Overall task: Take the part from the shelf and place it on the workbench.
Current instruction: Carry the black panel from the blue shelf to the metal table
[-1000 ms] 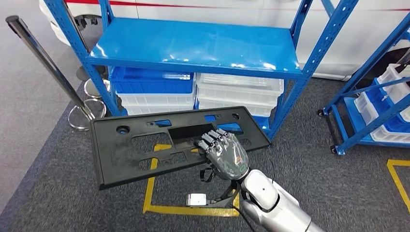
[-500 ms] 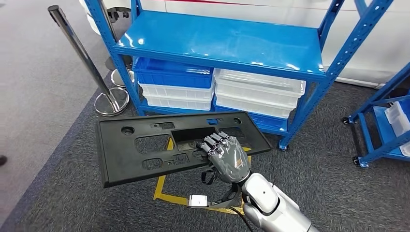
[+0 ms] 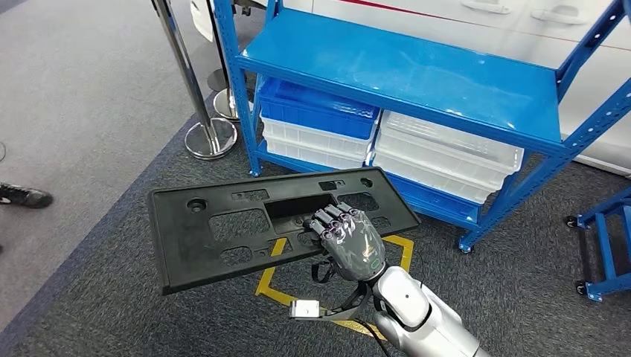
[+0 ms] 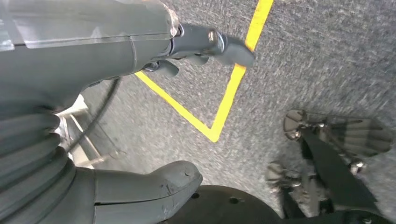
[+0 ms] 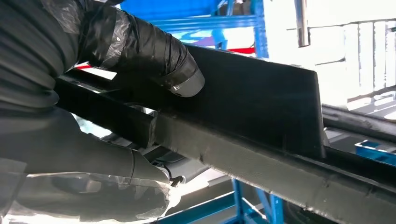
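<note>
The part is a long flat black plastic panel (image 3: 216,227) with several cut-outs, carried level above the carpet in the head view. My right hand (image 3: 350,242) grips its near edge beside the middle cut-out, fingers lying on top. In the right wrist view the thumb (image 5: 154,51) presses against the panel's dark underside (image 5: 261,102). The blue shelf (image 3: 417,71) stands behind the panel with its top board bare. My left hand (image 4: 116,107) hangs over the floor, fingers apart with nothing in them.
Blue and white bins (image 3: 387,141) are stacked under the shelf board. A chrome stanchion (image 3: 197,89) stands at the shelf's left. Yellow tape (image 3: 286,286) marks the grey carpet below the panel. A person's shoe (image 3: 22,195) shows at the far left. Another blue rack (image 3: 606,245) is at right.
The whole view has swung: shelf and stanchion shifted to the right and turned in the picture, so the camera moved. The panel stays in my right hand in the same grip.
</note>
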You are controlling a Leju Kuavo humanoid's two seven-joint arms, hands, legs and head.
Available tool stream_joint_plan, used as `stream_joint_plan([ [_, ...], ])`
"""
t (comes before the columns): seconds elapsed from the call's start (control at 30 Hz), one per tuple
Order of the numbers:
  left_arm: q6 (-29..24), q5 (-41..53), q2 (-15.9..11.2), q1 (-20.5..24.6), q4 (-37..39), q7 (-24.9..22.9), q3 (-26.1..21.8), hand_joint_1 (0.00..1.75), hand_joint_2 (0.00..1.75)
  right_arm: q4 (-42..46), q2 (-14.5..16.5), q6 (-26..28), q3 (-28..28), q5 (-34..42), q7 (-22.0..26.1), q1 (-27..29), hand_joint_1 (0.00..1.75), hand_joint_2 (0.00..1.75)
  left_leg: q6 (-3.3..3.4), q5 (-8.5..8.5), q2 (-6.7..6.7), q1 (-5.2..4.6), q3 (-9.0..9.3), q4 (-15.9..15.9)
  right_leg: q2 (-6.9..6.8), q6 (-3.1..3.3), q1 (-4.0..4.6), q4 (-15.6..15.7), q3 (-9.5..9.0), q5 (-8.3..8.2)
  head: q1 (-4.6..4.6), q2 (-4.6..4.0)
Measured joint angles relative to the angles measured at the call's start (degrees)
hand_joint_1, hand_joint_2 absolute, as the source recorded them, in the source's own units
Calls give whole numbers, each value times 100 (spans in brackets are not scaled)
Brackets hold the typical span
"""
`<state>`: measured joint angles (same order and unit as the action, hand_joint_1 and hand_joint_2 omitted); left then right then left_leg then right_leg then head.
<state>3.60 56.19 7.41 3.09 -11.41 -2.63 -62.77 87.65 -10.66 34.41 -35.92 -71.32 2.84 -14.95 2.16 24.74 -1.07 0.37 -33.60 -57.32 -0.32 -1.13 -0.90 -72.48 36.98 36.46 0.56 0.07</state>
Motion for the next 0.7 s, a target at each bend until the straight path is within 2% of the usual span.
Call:
stream_joint_plan([
  [0.03, -4, -11, 15, 2, 0, 8, -1, 0, 175, 0, -27, 1, 16, -11, -4, 38, 175, 175, 7, -5, -80, -12, -7, -7, 10, 8, 6, -207, 113, 13, -1, 0],
  [0.07, -13, -20, 37, 0, 0, 11, -1, 0, 175, 1, -52, 2, 29, -23, -8, 76, 175, 175, 12, -8, -165, -25, -10, -17, 18, 24, 11, -205, 130, -87, 0, 0],
  [0.1, -29, -24, 62, -2, 0, 11, -2, 0, 175, 1, -79, 2, 43, -32, -13, 106, 175, 175, 13, -9, -250, -36, -10, -32, 48, 53, 18, 34, 36, -290, -1, 0],
  [0.13, -47, -22, 90, -5, 0, 7, -2, 0, 175, 2, -103, 2, 59, -42, -17, 125, 175, 175, 12, -9, -329, -43, -13, -48, 140, 95, 26, 424, -126, -535, 0, 0],
  [0.17, -64, -13, 129, -3, 3, -5, -2, 0, 175, 3, -130, 1, 76, -51, -20, 139, 175, 175, 5, -7, -398, -59, -27, -72, 286, 137, 25, 810, -285, -720, -1, 0],
  [0.2, -86, 1, 161, 3, 7, -21, -2, 0, 175, 9, -153, -1, 95, -57, -24, 156, 175, 175, -9, -11, -467, -59, -54, -94, 410, 161, 25, 1112, -403, -837, -2, 0],
  [0.23, -106, 17, 193, 8, 10, -43, -2, 0, 175, 16, -169, -1, 113, -62, -29, 179, 175, 175, -33, -20, -530, -52, -87, -107, 500, 172, 29, 1278, -461, -877, -2, 0],
  [0.27, -131, 36, 227, 11, 14, -68, -2, 0, 175, 26, -180, -1, 128, -65, -34, 204, 175, 175, -66, -34, -595, -41, -118, -112, 511, 170, 33, 1324, -472, -863, -3, 0],
  [0.3, -163, 57, 248, 9, 14, -96, -1, 0, 175, 37, -184, 2, 140, -67, -39, 226, 175, 175, -105, -53, -665, -32, -145, -105, 447, 169, 27, 1352, -478, -871, -2, 0],
  [0.33, -203, 80, 273, 4, 15, -126, 1, 0, 175, 44, -188, 5, 150, -73, -43, 239, 175, 175, -137, -48, -637, -35, -164, -116, 374, 184, 15, 1381, -490, -889, -2, 0],
  [0.37, -250, 105, 297, 1, 15, -154, 4, 0, 175, 50, -190, 9, 157, -78, -48, 248, 175, 175, -166, 10, -524, -48, -204, -189, 297, 205, -3, 1412, -504, -908, -3, 0],
  [0.4, -297, 127, 319, 5, 15, -181, 8, 0, 175, 56, -194, 13, 165, -82, -53, 255, 175, 175, -194, 131, -358, -60, -288, -370, 213, 225, -22, 1442, -516, -924, -4, 0],
  [0.43, -337, 143, 338, 15, 15, -200, 13, 0, 175, 60, -196, 16, 172, -86, -61, 266, 175, 175, -219, 312, -161, -53, -416, -666, 126, 238, -20, 1454, -522, -931, -4, 0],
  [0.47, -363, 151, 351, 28, 15, -212, 15, 0, 175, 65, -198, 19, 175, -86, -70, 284, 175, 175, -249, 512, -34, -40, -590, -1048, 39, 247, -14, 1452, -517, -931, -5, 0],
  [0.5, -385, 153, 361, 38, 15, -220, 17, 0, 175, 67, -201, 21, 178, -89, -79, 300, 175, 175, -277, 666, 26, -19, -754, -1413, -51, 247, -9, 1444, -509, -927, -5, 0],
  [0.53, -410, 152, 364, 44, 15, -218, 17, 0, 175, 67, -202, 24, 179, -95, -87, 314, 175, 175, -299, 733, 55, 1, -851, -1647, -139, 244, -7, 1435, -502, -923, -5, 0],
  [0.57, -442, 150, 369, 44, 15, -213, 17, 0, 175, 67, -203, 27, 180, -102, -95, 325, 175, 175, -315, 695, 74, 17, -843, -1678, -222, 237, -7, 1424, -496, -915, -5, 0],
  [0.6, -480, 149, 374, 40, 15, -207, 17, 0, 175, 69, -205, 34, 183, -111, -99, 334, 175, 175, -321, 556, 104, 28, -704, -1460, -297, 226, -8, 1412, -495, -905, -5, 0],
  [0.63, -517, 149, 380, 37, 15, -200, 17, 0, 175, 79, -208, 44, 188, -119, -103, 348, 175, 175, -315, 372, 178, 32, -468, -1061, -369, 209, -7, 1400, -501, -891, -5, 0],
  [0.7, -582, 150, 390, 45, 15, -185, 17, 0, 175, 136, -225, 82, 225, -124, -113, 399, 175, 175, -252, 152, 374, -6, -58, -337, -498, 159, 16, 1387, -516, -864, -5, 0],
])
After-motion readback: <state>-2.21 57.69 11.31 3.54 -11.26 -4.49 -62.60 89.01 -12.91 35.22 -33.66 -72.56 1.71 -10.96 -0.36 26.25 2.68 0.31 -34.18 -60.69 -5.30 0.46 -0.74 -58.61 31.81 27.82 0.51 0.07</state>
